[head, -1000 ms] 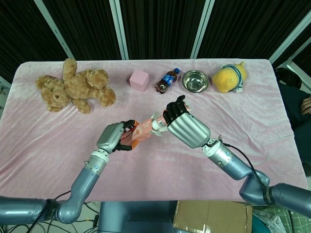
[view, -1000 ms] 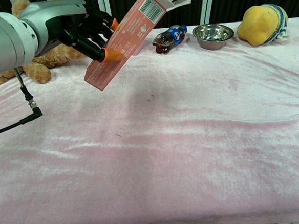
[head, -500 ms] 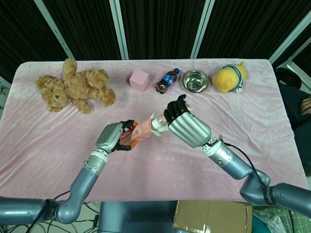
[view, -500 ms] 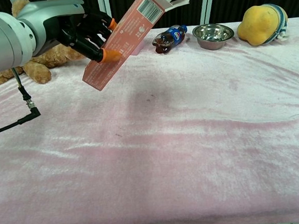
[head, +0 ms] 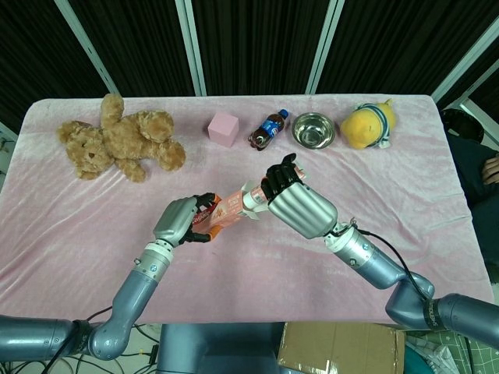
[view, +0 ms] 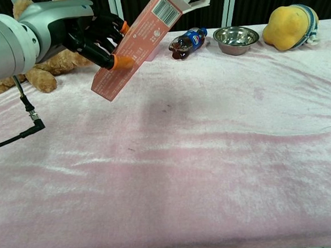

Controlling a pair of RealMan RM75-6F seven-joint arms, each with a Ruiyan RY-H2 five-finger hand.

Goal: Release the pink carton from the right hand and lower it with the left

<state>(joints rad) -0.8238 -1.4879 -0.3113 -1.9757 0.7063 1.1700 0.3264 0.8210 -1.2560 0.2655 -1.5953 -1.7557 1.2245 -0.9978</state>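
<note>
The pink carton (head: 226, 210) hangs tilted above the table, its low end towards the left. My left hand (head: 182, 220) grips that lower end, with orange-tipped fingers (view: 115, 60) wrapped around the carton (view: 139, 38) in the chest view. In the head view my right hand (head: 300, 201) sits at the carton's white top end, its dark fingers (head: 281, 173) curled around it. The chest view does not show the right hand.
Along the far edge of the pink cloth lie a teddy bear (head: 121, 140), a pink cube (head: 224, 128), a cola bottle (head: 269, 129), a steel bowl (head: 313, 129) and a yellow plush toy (head: 369, 123). A cable (view: 26, 119) trails at the left.
The carton's low end has stayed nearly where it was in the left hand. The right hand's fingers have moved only slightly.
</note>
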